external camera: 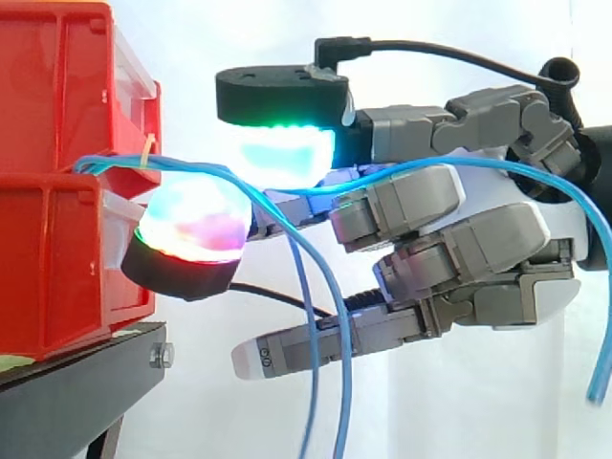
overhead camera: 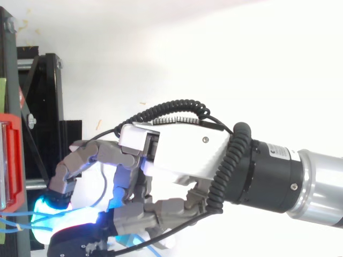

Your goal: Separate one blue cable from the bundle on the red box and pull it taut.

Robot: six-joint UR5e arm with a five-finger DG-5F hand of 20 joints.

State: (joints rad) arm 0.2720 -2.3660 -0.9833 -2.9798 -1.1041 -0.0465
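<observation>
Pinching 1 blue cable (external camera: 497, 164) between its pads (external camera: 282, 158) beside the red box (external camera: 57, 258), the hand (external camera: 497, 234) leaves 2 others (external camera: 346, 382) hanging, seen side-on

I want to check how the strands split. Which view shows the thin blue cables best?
The side view: the thin blue cables leave the red plastic bin together, then one runs on through the hand while two hang down. The top view shows short stretches by the bin and near the hand.
</observation>
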